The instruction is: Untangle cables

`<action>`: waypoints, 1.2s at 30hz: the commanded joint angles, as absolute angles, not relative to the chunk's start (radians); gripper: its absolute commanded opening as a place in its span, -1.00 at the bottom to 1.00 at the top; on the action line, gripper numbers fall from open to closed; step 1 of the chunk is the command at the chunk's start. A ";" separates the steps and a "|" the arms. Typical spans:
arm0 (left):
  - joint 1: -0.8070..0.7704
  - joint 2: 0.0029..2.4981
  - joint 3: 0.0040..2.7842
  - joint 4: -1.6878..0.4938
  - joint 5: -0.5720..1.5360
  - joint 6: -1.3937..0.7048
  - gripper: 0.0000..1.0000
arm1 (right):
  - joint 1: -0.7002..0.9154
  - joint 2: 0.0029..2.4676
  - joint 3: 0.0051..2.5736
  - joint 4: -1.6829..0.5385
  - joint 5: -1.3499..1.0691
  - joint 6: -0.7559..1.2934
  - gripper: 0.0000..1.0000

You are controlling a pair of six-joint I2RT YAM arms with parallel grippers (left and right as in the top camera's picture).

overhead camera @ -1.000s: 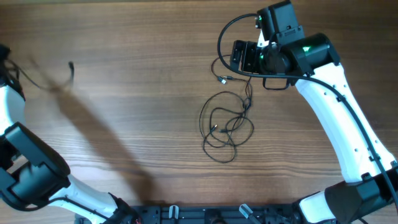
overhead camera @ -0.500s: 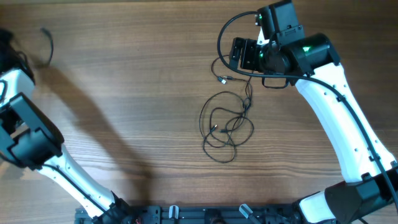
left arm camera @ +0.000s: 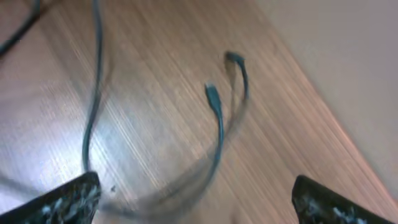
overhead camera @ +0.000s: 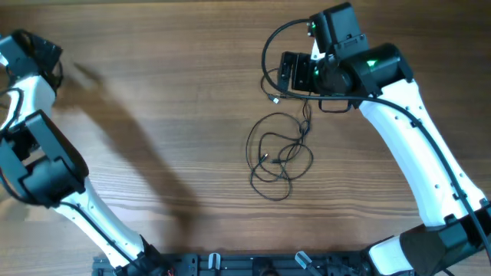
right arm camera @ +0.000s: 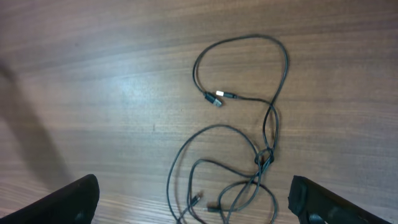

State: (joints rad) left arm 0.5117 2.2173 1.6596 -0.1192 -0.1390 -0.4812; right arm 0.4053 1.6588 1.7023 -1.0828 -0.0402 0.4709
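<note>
A tangle of thin black cables [overhead camera: 280, 157] lies mid-table, with a knot [right arm camera: 266, 158] and two plug ends [right arm camera: 217, 97] just beyond it. My right gripper [overhead camera: 290, 75] hovers over the tangle's far end, and in its wrist view the right gripper [right arm camera: 199, 210] is open, its fingertips [right arm camera: 65, 199] wide apart with nothing between them. Another black cable [left arm camera: 214, 118], blurred, lies loose at the far left [overhead camera: 86, 73]. My left gripper [left arm camera: 196, 208] is open above it, with the cable's blurred curve passing between the spread fingertips [left arm camera: 65, 200]. My left gripper [overhead camera: 46, 54] is at the far-left corner.
The wooden table's [overhead camera: 169, 138] edge [left arm camera: 311, 81] runs close beside the loose cable, with pale floor beyond. A thick black robot cable [overhead camera: 270, 46] loops off the right wrist. The arm bases sit along the near edge [overhead camera: 253, 264].
The left arm came down at the far-left corner and its jaws opened, letting go of the single cable. The right arm shifted slightly left. The central tangle has not moved.
</note>
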 commanded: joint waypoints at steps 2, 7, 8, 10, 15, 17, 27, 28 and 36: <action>0.448 1.905 1.665 -0.341 -0.145 -0.491 0.99 | 0.408 1.656 1.693 -1.093 -0.015 0.477 0.99; 0.284 1.696 1.665 -0.556 -0.073 -0.480 1.00 | 0.405 1.547 1.693 -1.136 0.058 0.500 0.99; 0.254 1.684 1.665 -0.577 -0.052 -0.479 1.00 | 0.405 1.518 1.693 -1.154 0.088 0.500 1.00; 0.161 1.676 1.665 -0.645 0.067 -0.479 1.00 | 0.405 1.431 1.693 -1.196 0.154 0.497 0.99; -0.057 1.713 1.657 -0.813 0.138 -0.479 0.96 | 0.405 1.280 1.693 -1.327 0.250 0.563 1.00; -0.144 1.740 1.656 -0.883 0.138 -0.474 0.96 | 0.405 1.234 1.693 -1.372 0.365 0.646 0.99; -0.468 1.890 1.653 -1.145 -0.039 -0.238 0.72 | 0.405 1.100 1.693 -1.453 0.473 0.710 0.99; -0.482 1.908 1.653 -1.160 -0.034 -0.239 0.71 | 0.405 1.100 1.693 -1.458 0.471 0.709 0.99; -0.561 2.055 1.653 -1.202 0.024 -0.242 0.62 | 0.405 1.130 1.693 -1.481 0.476 0.707 0.99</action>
